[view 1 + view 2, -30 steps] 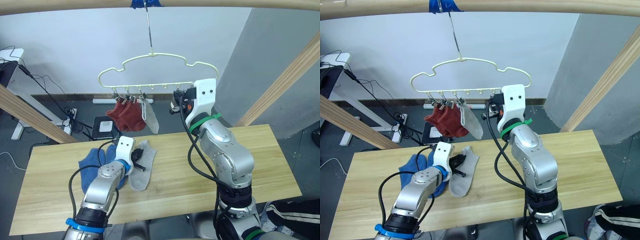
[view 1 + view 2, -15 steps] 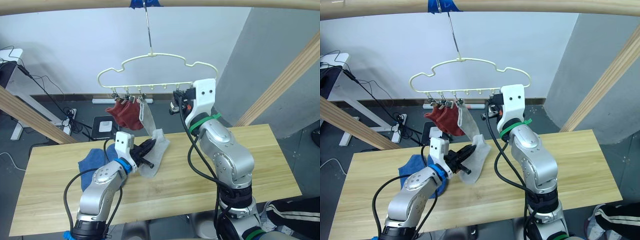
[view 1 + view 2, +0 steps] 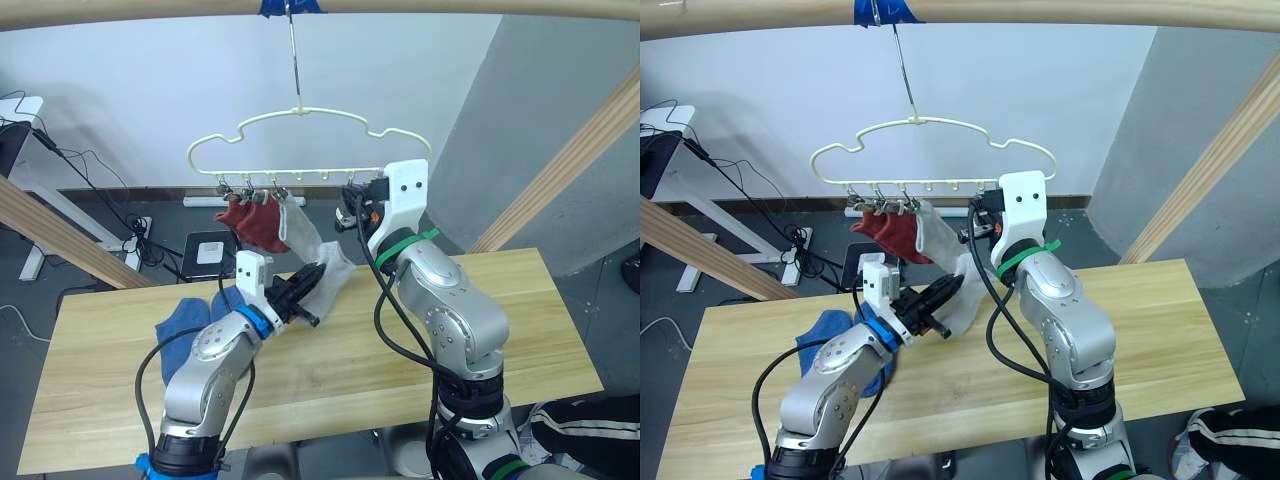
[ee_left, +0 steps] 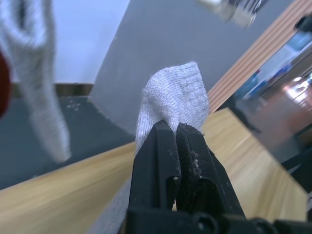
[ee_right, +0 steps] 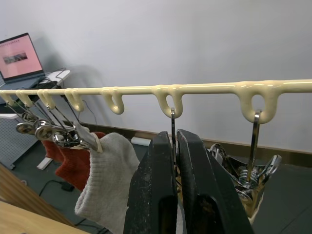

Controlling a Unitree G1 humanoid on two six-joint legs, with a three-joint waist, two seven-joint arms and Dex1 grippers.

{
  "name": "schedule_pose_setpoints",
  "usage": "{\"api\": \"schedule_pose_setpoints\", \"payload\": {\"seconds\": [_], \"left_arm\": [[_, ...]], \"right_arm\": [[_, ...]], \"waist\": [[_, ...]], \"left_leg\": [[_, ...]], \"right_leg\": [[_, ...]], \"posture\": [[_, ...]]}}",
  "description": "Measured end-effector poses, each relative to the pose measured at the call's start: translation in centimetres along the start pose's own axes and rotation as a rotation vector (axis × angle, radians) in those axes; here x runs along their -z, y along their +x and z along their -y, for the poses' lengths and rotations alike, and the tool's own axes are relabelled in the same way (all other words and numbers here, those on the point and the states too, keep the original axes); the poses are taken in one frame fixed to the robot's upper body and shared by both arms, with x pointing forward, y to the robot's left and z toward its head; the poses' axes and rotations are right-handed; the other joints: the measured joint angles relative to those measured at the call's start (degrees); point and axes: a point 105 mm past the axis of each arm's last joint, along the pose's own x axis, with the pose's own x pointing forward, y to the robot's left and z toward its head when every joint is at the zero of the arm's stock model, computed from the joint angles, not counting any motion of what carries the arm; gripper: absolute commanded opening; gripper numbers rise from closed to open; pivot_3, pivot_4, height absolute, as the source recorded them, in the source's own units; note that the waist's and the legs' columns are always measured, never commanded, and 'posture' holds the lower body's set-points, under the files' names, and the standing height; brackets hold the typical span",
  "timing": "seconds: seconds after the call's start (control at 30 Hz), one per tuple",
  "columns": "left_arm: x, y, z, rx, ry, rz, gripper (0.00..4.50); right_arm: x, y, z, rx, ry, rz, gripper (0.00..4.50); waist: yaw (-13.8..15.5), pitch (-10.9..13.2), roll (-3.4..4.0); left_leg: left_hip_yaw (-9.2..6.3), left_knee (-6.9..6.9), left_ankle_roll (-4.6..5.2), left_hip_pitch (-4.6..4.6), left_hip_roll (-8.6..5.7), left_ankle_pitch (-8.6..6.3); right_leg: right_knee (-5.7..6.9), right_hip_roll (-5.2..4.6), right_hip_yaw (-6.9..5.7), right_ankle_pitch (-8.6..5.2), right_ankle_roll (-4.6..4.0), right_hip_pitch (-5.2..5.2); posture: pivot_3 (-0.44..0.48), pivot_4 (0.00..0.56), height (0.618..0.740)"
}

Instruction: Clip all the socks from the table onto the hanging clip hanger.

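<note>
While left gripper (image 3: 308,287) pinches grey sock (image 4: 174,97), right gripper (image 5: 174,146) seemingly squeezing clip (image 5: 171,127)

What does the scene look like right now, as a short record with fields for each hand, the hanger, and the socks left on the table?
left hand: shut on a light grey sock, lifted above the table
right hand: shut on a silver clip of the clip hanger
already clipped: two rust red socks, one light grey sock
on table: blue socks
</note>
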Motion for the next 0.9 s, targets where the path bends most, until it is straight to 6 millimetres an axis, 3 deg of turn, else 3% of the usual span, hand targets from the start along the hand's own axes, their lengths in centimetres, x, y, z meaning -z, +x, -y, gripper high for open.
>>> {"api": "schedule_pose_setpoints", "payload": {"seconds": [0.27, 0.87, 0.9], "left_arm": [[-1.8, 0.3, 0.2, 0.044, -0.100, 0.041, 0.03], [-3.1, 1.1, 0.2, 0.043, -0.151, 0.076, 0.03], [-3.1, 1.2, 0.1, 0.042, -0.154, 0.074, 0.01]], "right_arm": [[0.0, 0.0, -0.1, -0.006, 0.003, -0.001, 0.00], [0.2, 0.0, -0.5, -0.035, 0.023, -0.012, 0.00], [0.2, 0.0, -0.5, -0.037, 0.024, -0.015, 0.27]], "waist": [[0.0, 0.0, 0.00], [0.0, 0.0, 0.00], [0.0, 0.0, 0.00]], "left_leg": [[0.00, 0.00, 0.00, 0.00, -0.01, 0.00], [0.01, 0.00, 0.00, 0.00, -0.04, 0.00], [0.01, 0.00, 0.00, 0.00, -0.04, 0.00]], "right_leg": [[-0.01, 0.05, -0.01, 0.00, 0.00, 0.00], [-0.03, 0.06, -0.01, 0.00, 0.00, 0.01], [-0.03, 0.06, -0.01, 0.00, 0.00, 0.00]], "posture": [[-0.240, 0.277, 0.740], [-0.239, 0.267, 0.740], [-0.239, 0.267, 0.740]]}}
